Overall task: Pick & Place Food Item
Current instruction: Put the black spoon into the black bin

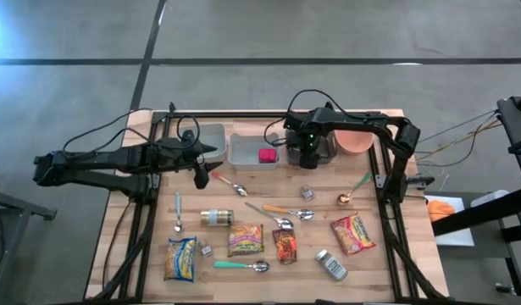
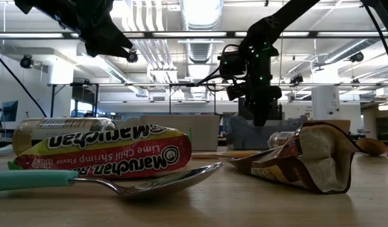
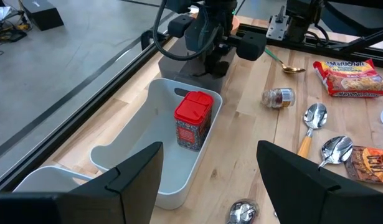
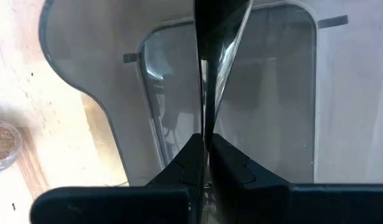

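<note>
Readable print: the pack (image 2: 111, 154) nearest the low camera says "Maruchan" and "Lime Chili Shrimp Flavor", seen upside down there. It lies front-centre on the table (image 1: 370, 271), just behind a teal-handled spoon (image 2: 118, 183). A second red pack (image 3: 350, 78) on the right side also reads "Maruchan". The brown pouch (image 2: 307, 161) beside the first pack has no legible text. The yellow pack (image 1: 181, 258) at front left is too small to read.

Left gripper (image 3: 210, 168): fingers apart, nothing between them. It hangs above the table near the back left, by the two white bins, touching nothing. In its wrist view the middle bin (image 3: 172, 180) lies right ahead, holding a red-lidded tin (image 3: 193, 119) that stands upright; the tin's label is patterned, unreadable.

Right gripper (image 4: 207, 158): fingers pressed together, pinching a thin, shiny, edge-on piece (image 4: 216, 56); what it is cannot be told. It sits low over a dark clear container (image 1: 315, 148) at the back centre, just right of the middle bin, pointing down into it.

Other items: an orange bowl (image 1: 356, 141) right of the dark container, a small spice jar (image 3: 278, 98), a larger jar (image 1: 216, 218) lying on its side, and several loose spoons at mid-table.
</note>
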`<state>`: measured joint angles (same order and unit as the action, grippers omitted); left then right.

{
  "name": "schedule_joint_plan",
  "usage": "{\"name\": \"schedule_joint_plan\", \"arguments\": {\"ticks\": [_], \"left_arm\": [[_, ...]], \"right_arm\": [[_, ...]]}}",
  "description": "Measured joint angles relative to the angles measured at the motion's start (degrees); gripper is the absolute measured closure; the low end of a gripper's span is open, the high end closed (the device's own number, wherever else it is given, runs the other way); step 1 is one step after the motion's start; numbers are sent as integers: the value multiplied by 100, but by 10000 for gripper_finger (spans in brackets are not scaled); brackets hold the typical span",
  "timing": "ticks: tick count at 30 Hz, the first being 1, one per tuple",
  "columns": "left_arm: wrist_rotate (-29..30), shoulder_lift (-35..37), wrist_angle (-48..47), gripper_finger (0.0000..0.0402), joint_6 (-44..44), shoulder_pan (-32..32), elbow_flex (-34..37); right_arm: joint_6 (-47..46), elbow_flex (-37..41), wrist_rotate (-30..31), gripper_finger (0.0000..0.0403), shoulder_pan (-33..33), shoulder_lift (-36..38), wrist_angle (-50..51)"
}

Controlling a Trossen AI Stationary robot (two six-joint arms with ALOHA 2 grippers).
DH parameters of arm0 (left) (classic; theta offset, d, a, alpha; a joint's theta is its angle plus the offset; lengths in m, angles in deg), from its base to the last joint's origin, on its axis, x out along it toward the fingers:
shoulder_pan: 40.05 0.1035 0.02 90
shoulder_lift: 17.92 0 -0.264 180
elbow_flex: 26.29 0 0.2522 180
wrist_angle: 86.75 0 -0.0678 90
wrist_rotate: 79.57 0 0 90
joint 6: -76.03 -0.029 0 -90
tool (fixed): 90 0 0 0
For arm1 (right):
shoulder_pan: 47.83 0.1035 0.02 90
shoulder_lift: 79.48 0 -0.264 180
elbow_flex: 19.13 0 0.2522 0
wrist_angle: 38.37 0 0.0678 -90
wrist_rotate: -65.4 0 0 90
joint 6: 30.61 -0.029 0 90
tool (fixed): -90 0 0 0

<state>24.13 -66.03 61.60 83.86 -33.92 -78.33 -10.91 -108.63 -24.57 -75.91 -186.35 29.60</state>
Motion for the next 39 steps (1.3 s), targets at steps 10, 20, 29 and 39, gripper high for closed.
{"name": "schedule_joint_plan", "arguments": {"ticks": [10,20,29,39], "left_arm": [[0,0,-2,139,-10,1,0],[0,0,-2,139,-10,1,0],[0,0,-2,139,-10,1,0],[0,0,0,139,-8,0,0]], "right_arm": [[-23,15,-9,391,-43,0,75],[-47,17,-57,390,-45,0,105],[-411,17,-52,390,-43,0,129],[-882,-86,-177,340,-43,-2,265]]}}
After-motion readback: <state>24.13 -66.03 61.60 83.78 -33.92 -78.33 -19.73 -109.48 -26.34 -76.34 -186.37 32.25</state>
